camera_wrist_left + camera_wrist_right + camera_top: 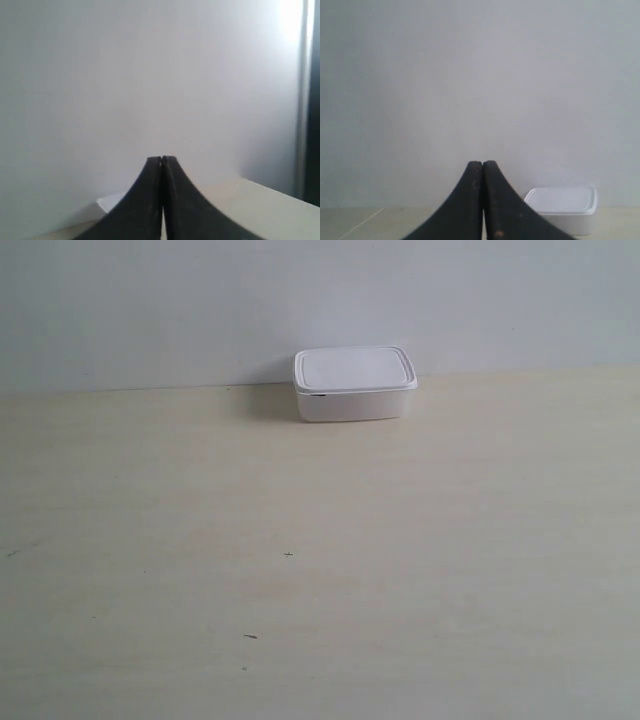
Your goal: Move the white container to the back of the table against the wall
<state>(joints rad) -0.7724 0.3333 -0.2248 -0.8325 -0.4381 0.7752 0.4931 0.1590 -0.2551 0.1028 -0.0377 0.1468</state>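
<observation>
Spotted a small, low rectangular white plastic container with rounded corners and a flat rimmed lid (354,385) in the upper centre of the exterior frame, slightly right of middle. Found it upright, lid on top, resting on the far edge of the broad pale beige wood-grain table (300,570). Logged its long axis as running left to right across the frame, parallel to the seam where table met plain pale grey-white wall (300,300). Noted one long side facing the camera and the short ends pointing toward frame left and frame right. Placed its rear long side right at the wall line; could not confirm actual contact. Marked a soft shadow on its left side and a few tiny dark specks (288,555) lower down on the table, well apart from it.

Checked the left gripper (161,161): black fingers pressed together, holding nothing, facing the wall. Caught a white corner (107,204) just beside one finger; could not tell what it was.

Checked the right gripper (482,164): same, fingers closed tight on nothing. Saw the container (563,209) beyond it, near the fingers but apart, backed by the wall.
</observation>
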